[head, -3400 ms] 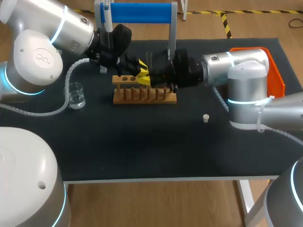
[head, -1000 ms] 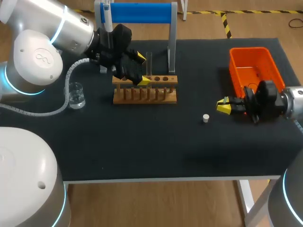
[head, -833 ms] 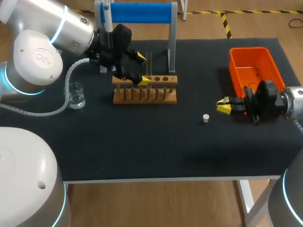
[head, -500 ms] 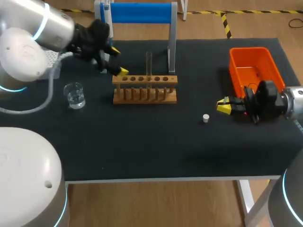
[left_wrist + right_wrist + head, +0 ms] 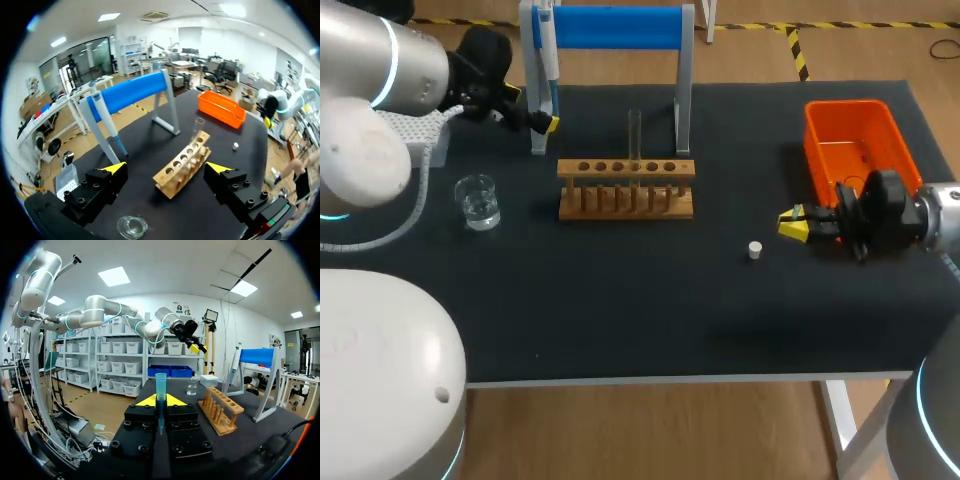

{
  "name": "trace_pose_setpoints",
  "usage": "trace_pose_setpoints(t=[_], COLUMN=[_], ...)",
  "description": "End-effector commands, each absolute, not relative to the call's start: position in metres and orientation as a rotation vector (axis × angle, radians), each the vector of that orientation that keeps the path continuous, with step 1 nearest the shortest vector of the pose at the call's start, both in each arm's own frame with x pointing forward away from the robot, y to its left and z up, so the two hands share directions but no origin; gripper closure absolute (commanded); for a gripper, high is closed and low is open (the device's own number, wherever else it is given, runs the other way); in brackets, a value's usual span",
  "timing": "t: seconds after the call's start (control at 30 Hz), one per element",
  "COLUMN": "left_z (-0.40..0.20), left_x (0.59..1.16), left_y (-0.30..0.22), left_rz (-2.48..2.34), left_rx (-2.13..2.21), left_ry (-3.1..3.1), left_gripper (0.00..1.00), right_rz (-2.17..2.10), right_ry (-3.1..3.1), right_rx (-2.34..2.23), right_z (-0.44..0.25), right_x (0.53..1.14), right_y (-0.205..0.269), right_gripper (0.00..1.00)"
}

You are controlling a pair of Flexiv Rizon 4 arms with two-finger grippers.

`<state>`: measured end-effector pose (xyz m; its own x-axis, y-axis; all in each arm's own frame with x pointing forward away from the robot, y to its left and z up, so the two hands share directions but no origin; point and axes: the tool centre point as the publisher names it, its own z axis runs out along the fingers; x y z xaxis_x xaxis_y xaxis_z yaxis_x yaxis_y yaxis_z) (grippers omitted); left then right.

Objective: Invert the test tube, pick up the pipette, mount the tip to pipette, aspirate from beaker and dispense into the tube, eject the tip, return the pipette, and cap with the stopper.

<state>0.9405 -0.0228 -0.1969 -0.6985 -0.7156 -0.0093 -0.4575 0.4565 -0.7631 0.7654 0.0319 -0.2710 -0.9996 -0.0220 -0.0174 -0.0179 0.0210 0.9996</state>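
The test tube [image 5: 634,135] stands upright in the wooden rack [image 5: 626,190] on the counter [image 5: 620,310]. Behind the rack's left end the pipette [image 5: 548,55] hangs on the blue-barred stand [image 5: 610,27], and the left jaws, spread wide, hover just beside it. The beaker [image 5: 478,202] sits left of the rack, and the stopper [image 5: 755,250] lies to its right front. Farther right of the rack, the right jaws are clenched on a blue tip [image 5: 160,395], near the orange bin [image 5: 817,150].
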Motion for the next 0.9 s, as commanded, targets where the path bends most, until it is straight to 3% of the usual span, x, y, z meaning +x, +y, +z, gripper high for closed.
trace_pose_setpoints(t=[0.03,0.9], left_z=[-0.201,-0.206], left_x=[0.941,0.972], left_y=[-0.028,-0.051], left_rz=[-1.037,-0.922], left_rx=[-1.099,-1.324], left_ry=[2.228,1.781], left_gripper=[0.00,0.00], right_rz=[-2.196,-2.196], right_ry=[-2.244,-2.244], right_rx=[0.044,0.044], right_z=[-0.271,-0.271], right_x=[0.765,0.765], right_y=[0.032,0.032], right_gripper=[1.00,1.00])
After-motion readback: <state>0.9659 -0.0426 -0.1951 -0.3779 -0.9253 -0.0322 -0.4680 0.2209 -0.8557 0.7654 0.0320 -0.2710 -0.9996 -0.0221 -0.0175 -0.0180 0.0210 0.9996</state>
